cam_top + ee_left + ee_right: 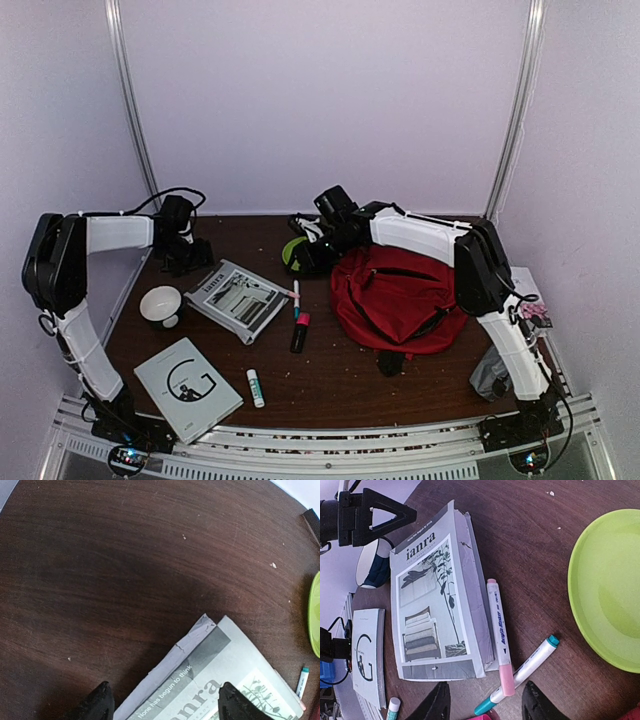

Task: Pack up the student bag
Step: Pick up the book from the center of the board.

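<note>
The student bag (395, 295) lies on the right side of the table (330, 375). A plate (292, 256) sits just behind its left corner. A magazine (238, 298) lies in the middle, with a bowl (161, 304) on its left. A marker (499, 635) lies along its right edge, and a pen (520, 672) touches the marker's end. Nearer the front lies a book (187, 387), with a glue stick (256, 387) just to its right. A pouch (490, 372) sits at the front right.

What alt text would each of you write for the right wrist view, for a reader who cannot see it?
The right gripper, fingers open, hovers over a dark wooden table above a pink highlighter and a teal-capped pen. A magazine lies at picture left, a lime-green plate at picture right; a bowl and a grey booklet sit beyond the magazine.
</note>
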Available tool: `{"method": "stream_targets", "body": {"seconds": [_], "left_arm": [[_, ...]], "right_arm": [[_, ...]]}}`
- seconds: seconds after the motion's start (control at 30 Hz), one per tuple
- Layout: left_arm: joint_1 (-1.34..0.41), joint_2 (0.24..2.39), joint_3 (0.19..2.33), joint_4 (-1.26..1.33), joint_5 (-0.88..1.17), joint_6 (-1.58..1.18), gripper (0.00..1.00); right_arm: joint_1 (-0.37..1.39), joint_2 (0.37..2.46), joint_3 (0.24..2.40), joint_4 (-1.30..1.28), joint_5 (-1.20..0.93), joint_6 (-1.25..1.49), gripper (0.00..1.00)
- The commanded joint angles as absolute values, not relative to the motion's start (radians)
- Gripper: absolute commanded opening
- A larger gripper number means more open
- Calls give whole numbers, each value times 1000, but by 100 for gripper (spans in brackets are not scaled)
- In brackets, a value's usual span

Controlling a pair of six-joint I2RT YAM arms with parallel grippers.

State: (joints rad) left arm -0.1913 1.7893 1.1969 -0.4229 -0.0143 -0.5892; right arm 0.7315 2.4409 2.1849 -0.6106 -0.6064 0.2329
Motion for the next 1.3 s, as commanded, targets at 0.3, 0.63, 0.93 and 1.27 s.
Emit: {"method": "stream_targets", "body": {"seconds": [0.3, 0.63, 0.93, 1.27], "left_arm": [[-168, 1823, 1225, -405, -39, -559, 75], [-168, 1848, 1226, -386, 22, -545, 69], [-169, 1845, 1215, -359, 70, -540, 62], [-169, 1851, 1219, -345, 93, -535, 59]], "right_arm": [[775, 2568, 2253, -578, -655, 369, 48], [781, 2582, 2251, -499, -760, 403, 37], [784, 2590, 2261, -433, -780, 434, 37], [794, 2594, 2252, -466, -739, 432, 40]]}}
